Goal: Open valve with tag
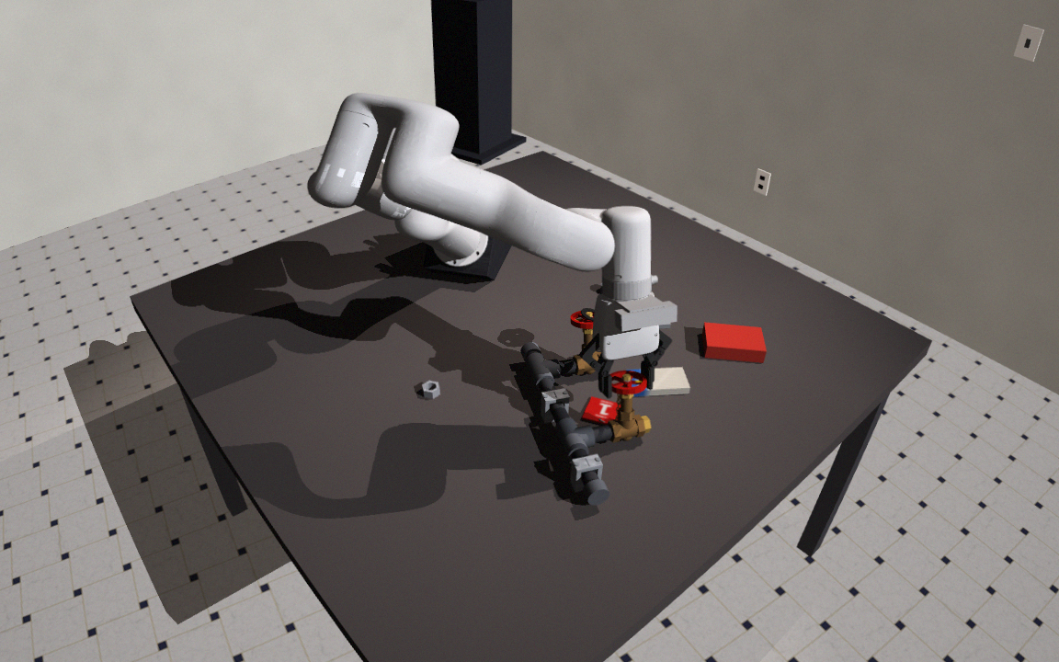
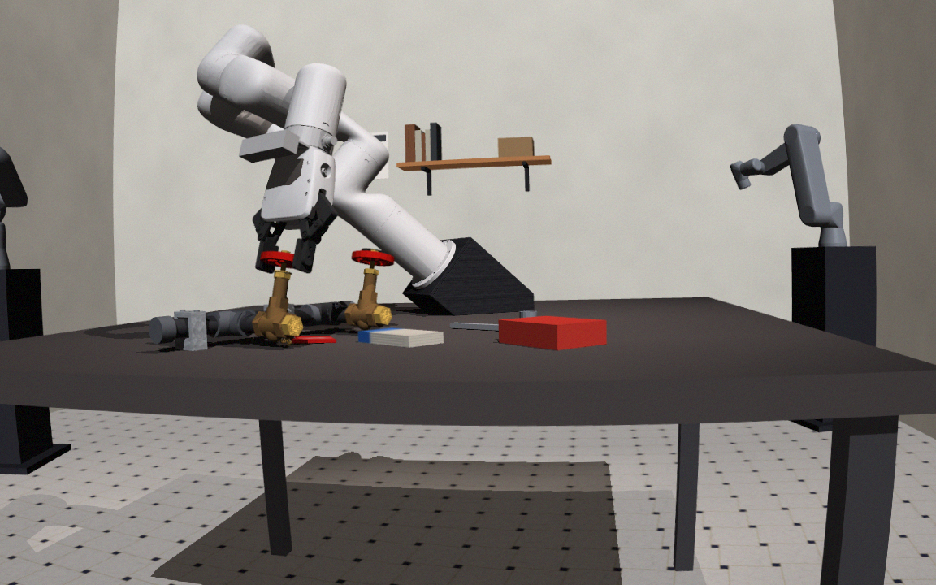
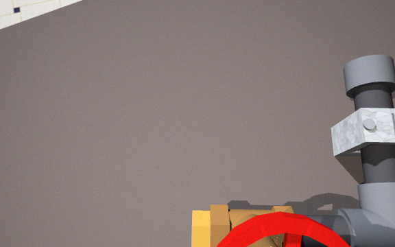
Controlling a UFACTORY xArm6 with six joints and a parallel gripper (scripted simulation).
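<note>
A grey pipe [image 1: 562, 424] lies on the dark table with two brass valves branching off it, each with a red handwheel. The near valve [image 1: 629, 421] has a red tag [image 1: 599, 409] lying beside it. My gripper [image 1: 631, 380] stands straight above this valve, shut on its red handwheel [image 2: 277, 258]. The handwheel's rim shows at the bottom edge of the wrist view [image 3: 283, 230], with the brass body [image 3: 218, 224] below it. The far valve's handwheel [image 2: 372, 257] stands free behind my wrist. The tag's lettering cannot be read in these views.
A red block [image 1: 733, 341] and a white pad [image 1: 669, 380] lie right of the valves. A grey nut [image 1: 429, 389] lies to the left. A grey clamp [image 3: 376, 128] holds the pipe near its capped end [image 3: 369, 72]. Two grey arms stand on pedestals beside the table.
</note>
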